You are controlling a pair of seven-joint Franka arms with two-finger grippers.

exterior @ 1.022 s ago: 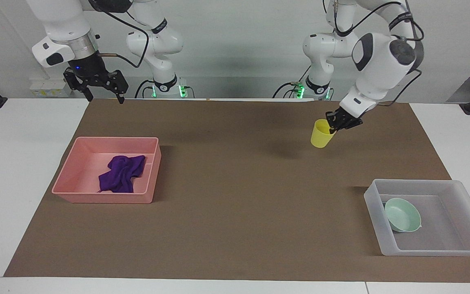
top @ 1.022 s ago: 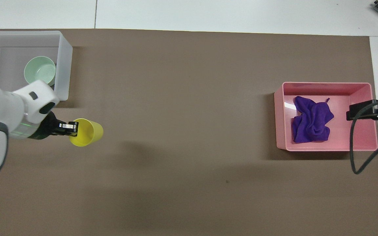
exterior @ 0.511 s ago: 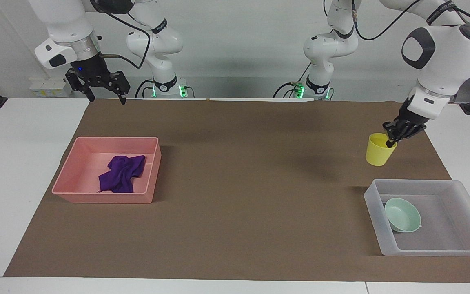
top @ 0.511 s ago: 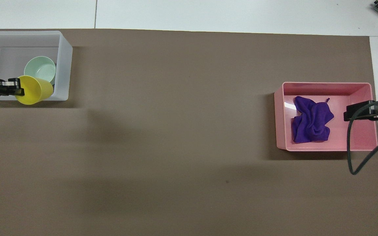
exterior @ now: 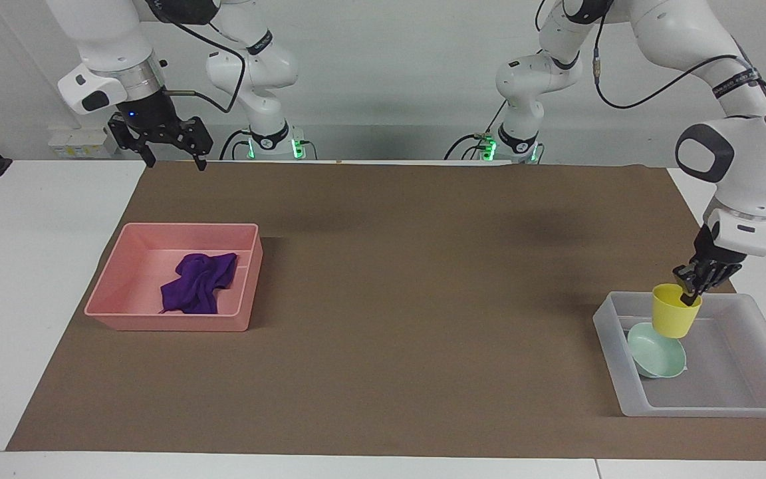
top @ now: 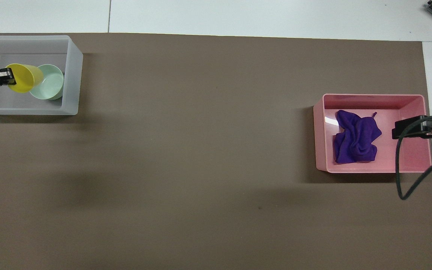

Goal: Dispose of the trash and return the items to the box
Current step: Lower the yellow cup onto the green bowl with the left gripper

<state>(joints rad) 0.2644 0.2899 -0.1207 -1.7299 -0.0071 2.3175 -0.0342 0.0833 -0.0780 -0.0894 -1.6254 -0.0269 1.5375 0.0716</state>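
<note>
Brown mat point(exterior: 383, 299) under it all, left gripper point(exterior: 689, 291) pinched the yellow cup point(exterior: 674, 313) by its rim over the box point(exterior: 742, 399), green bowl point(exterior: 655, 356) just below the fingers, so a release risked toppling; right gripper point(exterior: 171, 154) waited open, rag point(exterior: 197, 285) in the pink tray point(exterior: 124, 279).

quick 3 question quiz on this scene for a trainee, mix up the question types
1. True or false: the purple rag lies in the pink tray.
2. Which gripper holds the yellow cup? A) left B) right
3. Fill in: the cup hangs over the whitish ____.

Key
1. True.
2. A: the left gripper pinches its rim; the right gripper waits open, raised near its own base.
3. Box, where the mint-green bowl already lies.
</note>
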